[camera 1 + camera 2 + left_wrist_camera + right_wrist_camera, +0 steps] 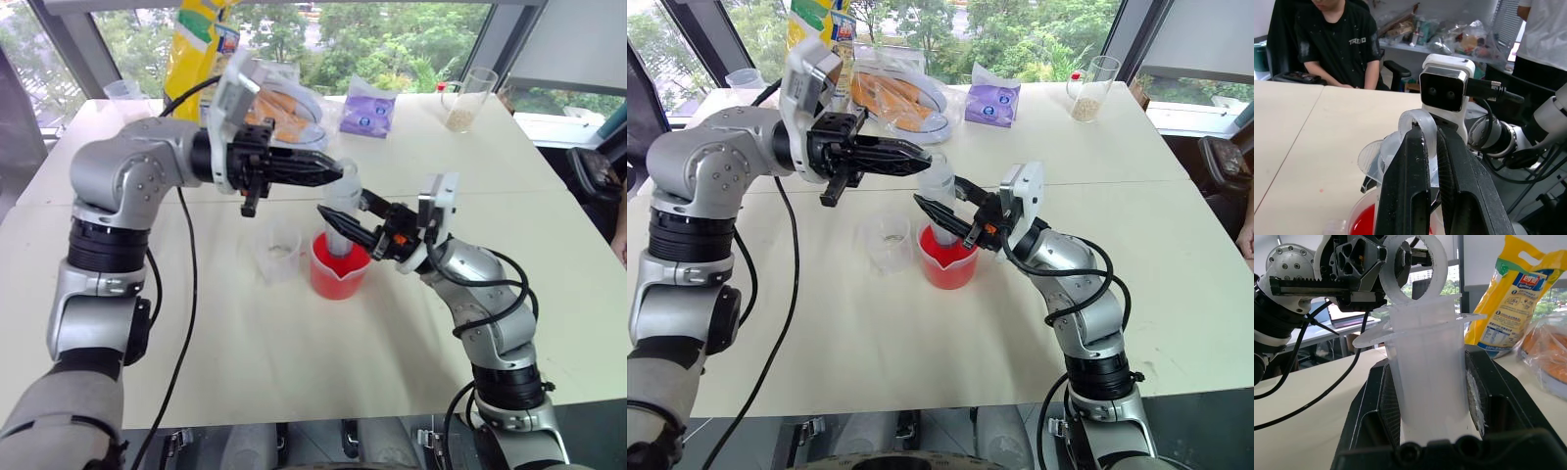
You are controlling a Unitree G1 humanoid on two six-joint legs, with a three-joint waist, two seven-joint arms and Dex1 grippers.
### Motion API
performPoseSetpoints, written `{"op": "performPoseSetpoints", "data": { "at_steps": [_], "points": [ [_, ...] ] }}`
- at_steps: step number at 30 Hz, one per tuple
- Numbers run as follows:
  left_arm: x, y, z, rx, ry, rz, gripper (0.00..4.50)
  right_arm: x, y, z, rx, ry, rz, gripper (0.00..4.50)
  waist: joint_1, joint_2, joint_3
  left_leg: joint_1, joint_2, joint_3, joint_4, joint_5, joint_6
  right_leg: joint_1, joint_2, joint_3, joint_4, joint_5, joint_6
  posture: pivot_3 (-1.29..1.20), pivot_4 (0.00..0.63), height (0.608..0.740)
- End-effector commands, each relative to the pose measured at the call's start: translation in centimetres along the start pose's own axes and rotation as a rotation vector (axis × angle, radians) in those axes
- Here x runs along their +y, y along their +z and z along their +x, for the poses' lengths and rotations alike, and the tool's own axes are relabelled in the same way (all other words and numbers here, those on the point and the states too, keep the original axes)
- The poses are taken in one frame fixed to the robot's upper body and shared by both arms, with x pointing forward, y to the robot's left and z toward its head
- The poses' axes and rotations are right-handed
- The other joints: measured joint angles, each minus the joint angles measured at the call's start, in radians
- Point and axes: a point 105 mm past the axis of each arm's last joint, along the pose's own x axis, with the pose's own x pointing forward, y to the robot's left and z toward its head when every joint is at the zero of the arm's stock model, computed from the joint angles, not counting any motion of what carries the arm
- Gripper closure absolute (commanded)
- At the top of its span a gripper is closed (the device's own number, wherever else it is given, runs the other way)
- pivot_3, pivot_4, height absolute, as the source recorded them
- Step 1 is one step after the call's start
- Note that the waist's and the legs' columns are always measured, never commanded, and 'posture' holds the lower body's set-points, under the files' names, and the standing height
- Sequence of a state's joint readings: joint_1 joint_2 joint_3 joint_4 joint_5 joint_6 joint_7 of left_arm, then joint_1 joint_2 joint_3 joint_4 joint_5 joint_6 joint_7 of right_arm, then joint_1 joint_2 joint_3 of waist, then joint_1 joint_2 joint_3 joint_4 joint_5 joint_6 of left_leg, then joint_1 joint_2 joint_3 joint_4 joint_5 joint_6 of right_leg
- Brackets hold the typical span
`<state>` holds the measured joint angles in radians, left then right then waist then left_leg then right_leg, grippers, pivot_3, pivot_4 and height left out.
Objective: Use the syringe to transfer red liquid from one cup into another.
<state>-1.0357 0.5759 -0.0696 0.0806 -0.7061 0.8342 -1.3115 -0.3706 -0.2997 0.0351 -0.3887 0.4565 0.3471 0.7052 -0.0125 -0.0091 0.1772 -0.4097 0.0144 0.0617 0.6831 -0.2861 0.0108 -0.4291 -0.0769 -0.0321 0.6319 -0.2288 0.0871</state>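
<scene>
Early in the transfer, by the look of it — nothing moved across yet. Syringe [942, 201] stands nearly upright with its tip down in the red beaker [947, 262], barrel clamped between the fingers of the right gripper [945, 217]. Left gripper [921, 157] reaches in level from the side, fingers pressed together on the ring of the plunger [1413, 265] at the top of the syringe. Red liquid [340, 277] sits in the beaker; barrel looks clear in the right wrist view, so probably no draw made. Clear cup [887, 238] just beside the beaker, apparently without red in it. Left to do, judging from this: pull the plunger up, lift out, shift over the clear cup, press down.
</scene>
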Motion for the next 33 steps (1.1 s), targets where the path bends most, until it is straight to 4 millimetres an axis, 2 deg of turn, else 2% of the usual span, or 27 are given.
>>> {"op": "performPoseSetpoints", "data": {
  "at_steps": [1, 7, 14, 26, 33],
  "points": [
    [-0.4, 0.2, 0.6, 0.019, -0.026, 0.038, 4.45, 0.5, 1.7, 0.2, -0.060, 0.015, -0.034, 3.07, 0.000, 0.000, 0.000, 0.000, 0.000, 0.000, 0.000, 0.000, 0.000, 0.000, 0.000, 0.000, 0.000, 0.000, 0.000, 0.00, 0.150, 0.740],
    [-0.1, 2.3, 0.5, -0.077, -0.026, 0.052, 4.45, 0.9, 1.1, 0.1, -0.034, 0.032, -0.014, 3.07, 0.002, 0.000, 0.000, 0.000, 0.000, 0.000, 0.000, 0.000, 0.000, 0.000, 0.000, 0.000, 0.000, 0.000, 0.000, 0.00, 0.150, 0.740],
    [0.3, 4.4, 0.2, -0.159, -0.020, 0.044, 4.45, 1.3, -0.6, -0.3, 0.037, 0.056, 0.075, 3.07, 0.000, 0.000, 0.000, 0.000, 0.000, 0.000, 0.000, 0.000, 0.000, 0.000, 0.000, 0.000, 0.000, 0.000, 0.000, 0.00, 0.150, 0.740],
    [0.5, 6.7, -0.4, -0.216, -0.002, 0.092, 4.45, 1.4, -2.0, -0.8, 0.082, 0.060, 0.137, 3.07, 0.001, 0.000, 0.000, 0.000, 0.000, 0.000, 0.000, 0.000, 0.000, 0.000, 0.000, 0.000, 0.000, 0.000, 0.000, 0.00, 0.150, 0.740],
    [0.4, 6.6, -0.4, -0.213, -0.009, 0.089, 4.45, 1.4, -1.7, -0.6, 0.072, 0.061, 0.127, 3.07, 0.000, 0.000, 0.000, 0.000, 0.000, 0.000, 0.000, 0.000, 0.000, 0.000, 0.000, 0.000, 0.000, 0.000, 0.000, 0.00, 0.150, 0.740]
  ]
}}
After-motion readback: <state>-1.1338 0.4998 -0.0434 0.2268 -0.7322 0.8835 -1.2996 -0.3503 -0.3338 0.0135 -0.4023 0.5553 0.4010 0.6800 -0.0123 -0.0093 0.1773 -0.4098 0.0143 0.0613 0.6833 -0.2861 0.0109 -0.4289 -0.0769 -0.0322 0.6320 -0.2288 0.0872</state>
